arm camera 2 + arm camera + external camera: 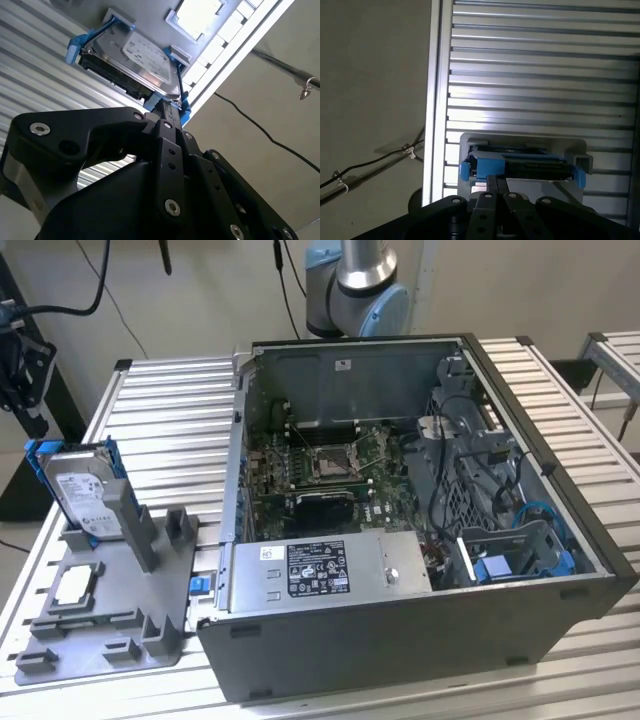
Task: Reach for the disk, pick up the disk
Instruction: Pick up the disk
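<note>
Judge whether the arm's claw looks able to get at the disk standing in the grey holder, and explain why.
Probably yes. In the second wrist view the claw points at the disk, which stands on edge in its grey holder outside the computer case, with nothing between them.

Slatted table (170, 400) bears computer case (380, 645) and grey holder (110, 628).

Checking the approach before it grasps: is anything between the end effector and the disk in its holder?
Nothing visible does. In the first wrist view the end effector points straight at the disk, which stands on edge in its grey holder, with no object between them.
</note>
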### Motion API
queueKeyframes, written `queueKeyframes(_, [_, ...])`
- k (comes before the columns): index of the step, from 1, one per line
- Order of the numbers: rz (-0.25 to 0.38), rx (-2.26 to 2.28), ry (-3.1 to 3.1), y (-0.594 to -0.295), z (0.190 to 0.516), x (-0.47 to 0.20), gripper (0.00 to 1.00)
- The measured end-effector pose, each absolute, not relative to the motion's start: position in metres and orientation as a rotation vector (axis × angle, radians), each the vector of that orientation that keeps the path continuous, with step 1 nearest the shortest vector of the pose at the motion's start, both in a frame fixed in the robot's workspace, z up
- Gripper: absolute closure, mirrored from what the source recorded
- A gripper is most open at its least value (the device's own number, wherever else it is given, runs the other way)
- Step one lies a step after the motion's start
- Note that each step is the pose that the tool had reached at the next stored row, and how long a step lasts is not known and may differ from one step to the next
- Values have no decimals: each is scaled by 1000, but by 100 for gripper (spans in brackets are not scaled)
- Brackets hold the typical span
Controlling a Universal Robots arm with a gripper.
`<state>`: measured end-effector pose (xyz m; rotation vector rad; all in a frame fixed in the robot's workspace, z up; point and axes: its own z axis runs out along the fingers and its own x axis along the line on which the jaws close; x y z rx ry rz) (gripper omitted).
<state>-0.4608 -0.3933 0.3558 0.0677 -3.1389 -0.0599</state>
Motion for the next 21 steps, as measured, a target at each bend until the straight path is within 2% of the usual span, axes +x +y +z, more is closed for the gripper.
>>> queueKeyframes(21, [-58, 625, -3070, -393, 356, -461, 100])
